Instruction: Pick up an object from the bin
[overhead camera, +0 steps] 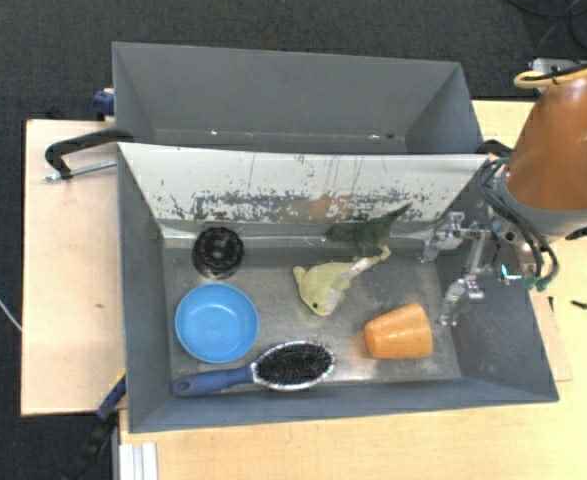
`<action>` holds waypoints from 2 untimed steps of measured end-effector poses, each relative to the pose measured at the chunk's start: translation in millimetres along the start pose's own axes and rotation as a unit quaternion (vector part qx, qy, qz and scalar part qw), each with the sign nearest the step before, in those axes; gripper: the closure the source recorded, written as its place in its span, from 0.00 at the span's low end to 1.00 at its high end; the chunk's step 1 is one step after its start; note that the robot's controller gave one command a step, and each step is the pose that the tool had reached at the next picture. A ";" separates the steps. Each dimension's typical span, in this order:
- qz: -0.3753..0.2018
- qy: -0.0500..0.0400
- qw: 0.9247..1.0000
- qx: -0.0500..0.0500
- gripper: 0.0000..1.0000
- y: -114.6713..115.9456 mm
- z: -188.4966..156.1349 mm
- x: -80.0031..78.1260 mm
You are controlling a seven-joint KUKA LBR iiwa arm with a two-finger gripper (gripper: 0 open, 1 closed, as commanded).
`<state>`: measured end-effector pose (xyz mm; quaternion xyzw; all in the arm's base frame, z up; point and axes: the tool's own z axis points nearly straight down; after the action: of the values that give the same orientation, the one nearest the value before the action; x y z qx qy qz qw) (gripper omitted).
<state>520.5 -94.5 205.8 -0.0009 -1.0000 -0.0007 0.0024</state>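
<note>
The gripper (pixel 455 263) hangs with its fingers spread and empty by the right wall of the bin (pixel 495 358), so to grab the orange cup (pixel 398 332) lying close on its near left, it should go down with one finger on each side.

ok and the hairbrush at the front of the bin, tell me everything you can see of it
The blue-handled oval hairbrush lies flat on the floor of the grey metal bin, along its front wall. Its slim blue plastic-looking handle points to the view's left; the oval head has a pale rim and dense black bristles facing up. The round blue bowl sits just behind it; whether they touch cannot be told.
</note>
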 end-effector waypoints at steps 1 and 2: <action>-0.014 -0.003 1.000 0.000 0.00 27.4 137.7 27.6; -0.116 -0.006 0.993 0.001 0.00 43.3 104.8 27.1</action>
<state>493.0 -51.0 101.2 0.1156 -0.9933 0.0000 -0.0037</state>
